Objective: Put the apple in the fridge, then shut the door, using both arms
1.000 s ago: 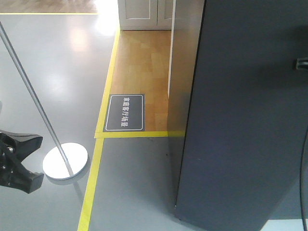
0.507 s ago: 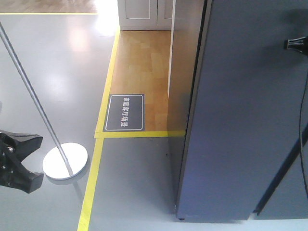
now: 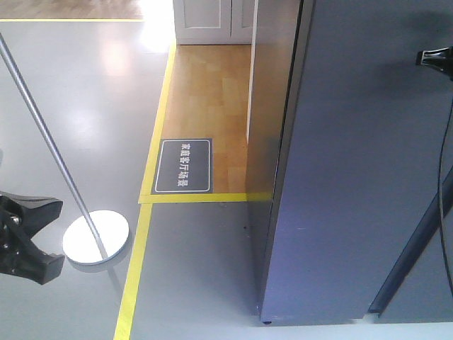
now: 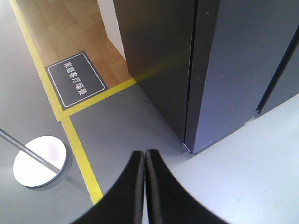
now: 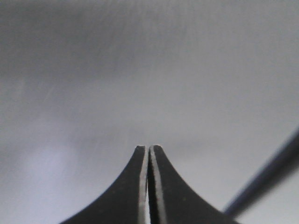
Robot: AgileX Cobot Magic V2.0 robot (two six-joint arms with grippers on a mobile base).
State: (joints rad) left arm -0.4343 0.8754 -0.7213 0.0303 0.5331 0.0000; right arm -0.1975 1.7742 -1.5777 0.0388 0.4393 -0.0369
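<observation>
The fridge [image 3: 265, 142] stands at the right with its dark grey door [image 3: 354, 177] lying almost flush against the body; only a thin seam shows. My right gripper [image 3: 433, 57] is shut and empty, its tips at the door's outer face. The right wrist view is filled by that grey face just beyond the right gripper [image 5: 148, 148]. My left gripper [image 4: 144, 153] is shut on nothing and hangs over the grey floor, short of the door's [image 4: 233, 70] bottom corner. Part of the left arm [image 3: 21, 237] shows at the lower left. The apple is out of view.
A stand with a round white base [image 3: 95, 237] and a slanted metal pole [image 3: 42, 134] is on the floor at the left. Yellow floor tape [image 3: 141, 248] borders a wood floor with a dark sign [image 3: 184, 166]. A white cabinet [image 3: 212, 21] is behind.
The door has swung further in toward the fridge body. The right gripper has shifted up and slightly left on the door face. The left arm has not moved.
</observation>
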